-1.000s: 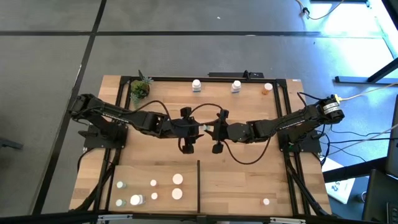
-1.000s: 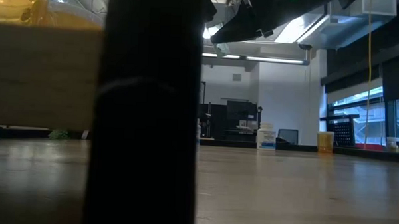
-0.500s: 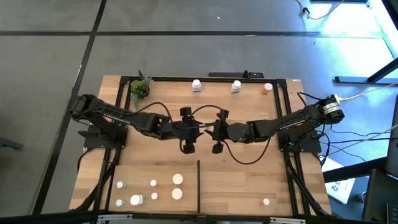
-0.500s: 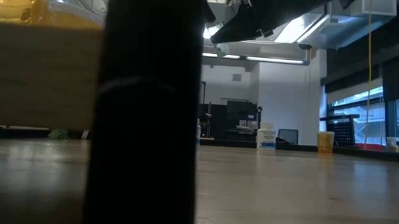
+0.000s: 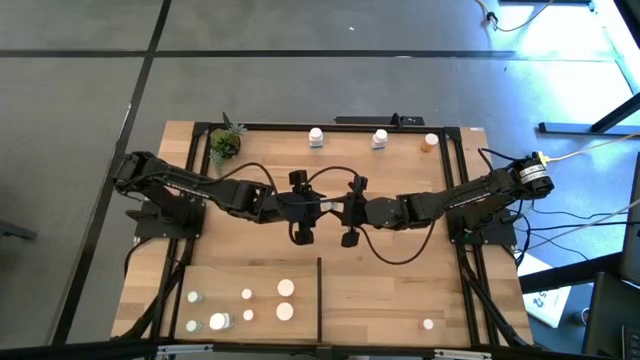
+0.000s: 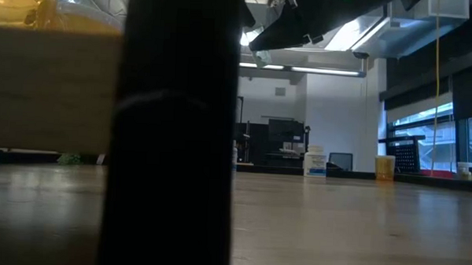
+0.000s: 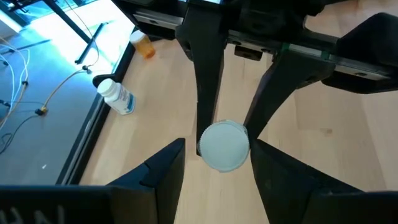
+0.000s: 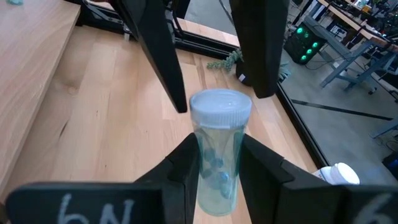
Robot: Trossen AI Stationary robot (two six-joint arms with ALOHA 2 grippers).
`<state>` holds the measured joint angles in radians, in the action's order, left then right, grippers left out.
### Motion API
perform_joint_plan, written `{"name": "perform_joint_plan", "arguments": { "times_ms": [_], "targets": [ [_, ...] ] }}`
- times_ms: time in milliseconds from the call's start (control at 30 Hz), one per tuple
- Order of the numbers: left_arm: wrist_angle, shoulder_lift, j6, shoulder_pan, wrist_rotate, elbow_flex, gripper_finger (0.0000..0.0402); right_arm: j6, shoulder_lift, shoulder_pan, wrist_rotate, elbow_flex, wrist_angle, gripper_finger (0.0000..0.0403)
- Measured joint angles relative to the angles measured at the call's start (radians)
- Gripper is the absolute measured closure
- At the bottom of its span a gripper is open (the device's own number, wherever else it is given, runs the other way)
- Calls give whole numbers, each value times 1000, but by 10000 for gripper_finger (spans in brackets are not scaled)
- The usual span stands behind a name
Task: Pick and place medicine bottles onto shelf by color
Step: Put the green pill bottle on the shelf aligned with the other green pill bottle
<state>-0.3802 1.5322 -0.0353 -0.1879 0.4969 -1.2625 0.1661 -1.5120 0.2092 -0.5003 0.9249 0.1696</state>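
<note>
A pale green bottle with a white cap (image 8: 219,155) is held above the middle of the table between my two grippers (image 5: 326,207). My right gripper (image 8: 219,180) is shut on it. My left gripper (image 7: 217,171) is open, one finger on each side of the cap (image 7: 224,145), with a gap showing at one finger. Two white bottles (image 5: 316,137) (image 5: 379,139) and an orange bottle (image 5: 430,143) stand at the far edge. Several bottles (image 5: 285,311) stand on the shelf (image 5: 380,300) left of the black divider (image 5: 319,295), and one (image 5: 428,323) stands to its right. My right gripper pinches the bottle's body (image 8: 217,163) below the cap between its two fingers. The fingers come level from the table's right side and lie along the bottle. The bottle is lifted clear of the table, lying level, its cap (image 8: 221,106) pointing toward my left gripper.
A small potted plant (image 5: 225,145) stands at the far left corner. Black frame bars run along the table's edges. In the low view a broad dark post (image 6: 173,130) blocks the left half, and the grippers (image 6: 283,28) hang high above the tabletop.
My left gripper has edged a little toward the table's right edge, closer around the bottle's cap. The right gripper and the bottle have kept still.
</note>
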Motion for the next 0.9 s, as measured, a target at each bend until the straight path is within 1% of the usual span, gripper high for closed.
{"name": "perform_joint_plan", "arguments": {
  "times_ms": [200, 467, 600, 700, 767, 900],
  "targets": [
    [0, 0, 1, 0, -20, 0, 225, 0, 0, 0, -1, 0, 0, 306],
    [0, 0, -1, 0, -21, 0, 225, 0, 0, 0, -2, 0, 0, 306],
    [-6, 19, -6, 0, -18, -2, 225, 0, 0, 0, -2, 0, -1, 306],
    [21, 35, -30, 0, -15, -5, 225, -2, 0, 0, -2, 2, -1, 306],
    [5, 39, -45, 0, -15, -1, 225, -3, 0, 0, -1, 2, -5, 306],
    [32, 47, -47, 0, -14, -3, 225, -3, 0, 0, 0, 2, -5, 306]
  ]
}}
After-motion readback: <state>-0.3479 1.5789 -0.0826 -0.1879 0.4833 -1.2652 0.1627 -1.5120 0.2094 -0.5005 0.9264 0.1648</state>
